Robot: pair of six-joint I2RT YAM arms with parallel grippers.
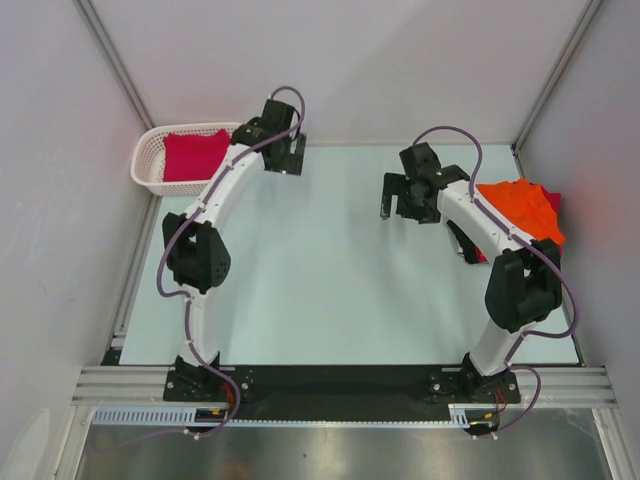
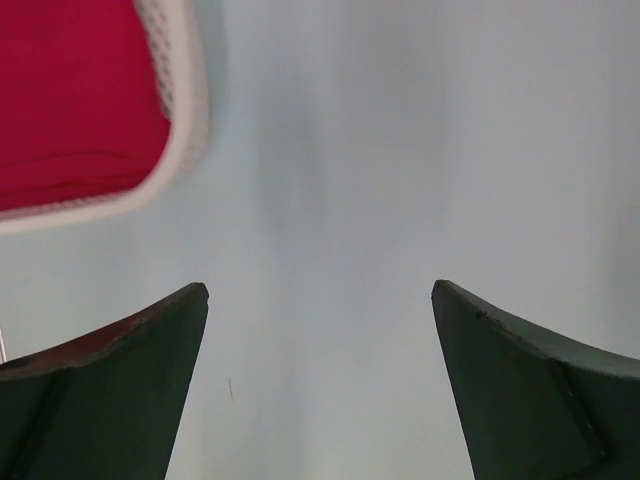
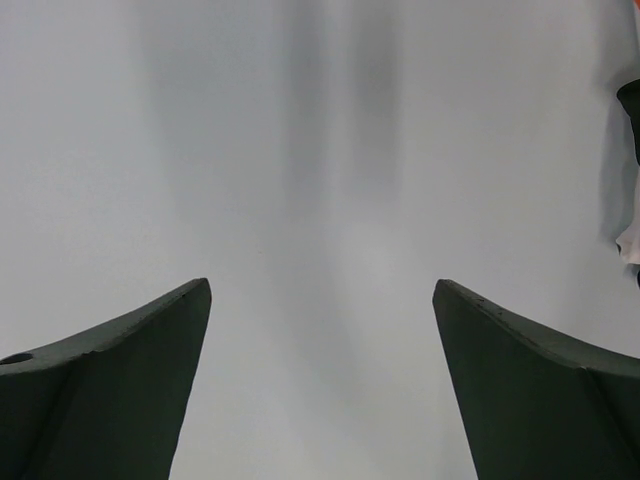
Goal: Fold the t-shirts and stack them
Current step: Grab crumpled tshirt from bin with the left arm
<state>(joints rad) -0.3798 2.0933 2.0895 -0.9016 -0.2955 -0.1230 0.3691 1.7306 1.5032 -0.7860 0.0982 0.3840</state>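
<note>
left gripper: jaws spread wide, nothing between them; it hangs over bare table just beside the basket's corner.
right gripper: also wide and empty, over the right half of the table, near the orange heap but apart from it.
crimson cloth t-shirt: lies as a compact, flattish block inside the white plastic mesh basket at the far left corner.
bright orange cloth t-shirt: crumpled heap at the right edge of the pale green table, partly behind the right arm.
second crimson cloth: a sliver peeks out from under the orange heap. We take it for another shirt, mostly hidden.
done: we judge the shirts piled at the right handled, the 1 in the basket not yet.
left to do: the crimson shirt in the basket to spread, fold and stack. Nothing is laid out in the middle of the table.
step in hand: we read it as between garments, both arms free.
next: probably the left arm takes the crimson shirt out of the basket to the centre.
risk: the basket may drag along.
</note>
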